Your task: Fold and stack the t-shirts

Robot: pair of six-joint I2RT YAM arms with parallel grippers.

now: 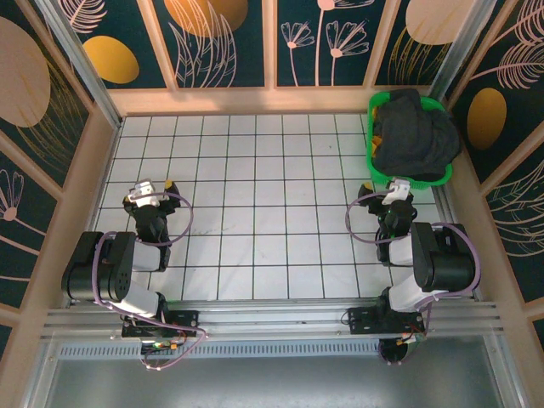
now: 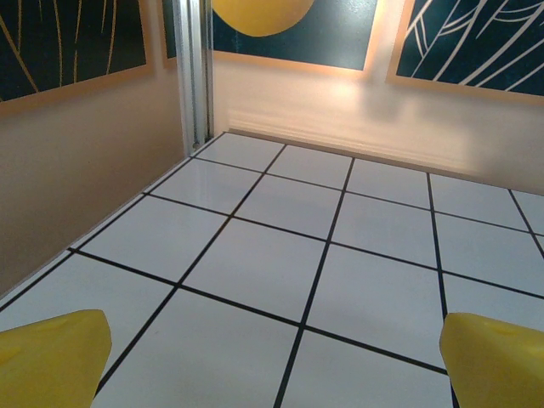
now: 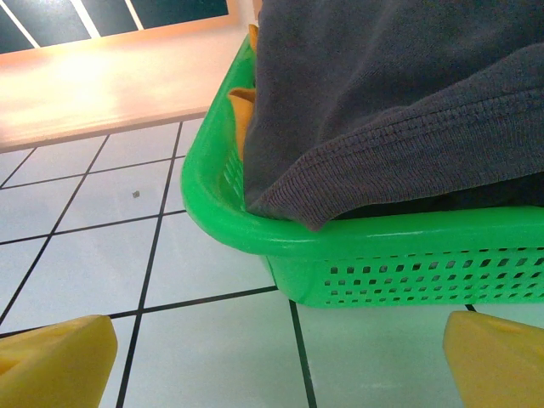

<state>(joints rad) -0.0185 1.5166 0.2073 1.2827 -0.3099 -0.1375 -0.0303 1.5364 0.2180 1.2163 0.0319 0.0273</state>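
Left end effector point(image 2: 274, 365): my two yellow fingers point(image 2: 53, 357) are spread wide, one at each lower corner of the left wrist view. Nothing lies between them. Below them is bare white-tiled bench with black grid lines point(image 1: 255, 187), on the left side, near the beige side wall.

Right end effector point(image 3: 274, 365): these yellow fingers are also spread wide with nothing between them. They point at the near wall of the green plastic mesh basket point(image 3: 382, 263), just beside it, with bench tile showing between fingers and basket.

Task items: the charcoal-black cloth t-shirt point(image 1: 415, 136) lies crumpled in the basket, at the far right corner of the bench. Its ribbed hem hangs over the basket's near rim. A mustard-yellow cloth t-shirt point(image 3: 242, 110) sits under it, showing at the basket's left inner edge.
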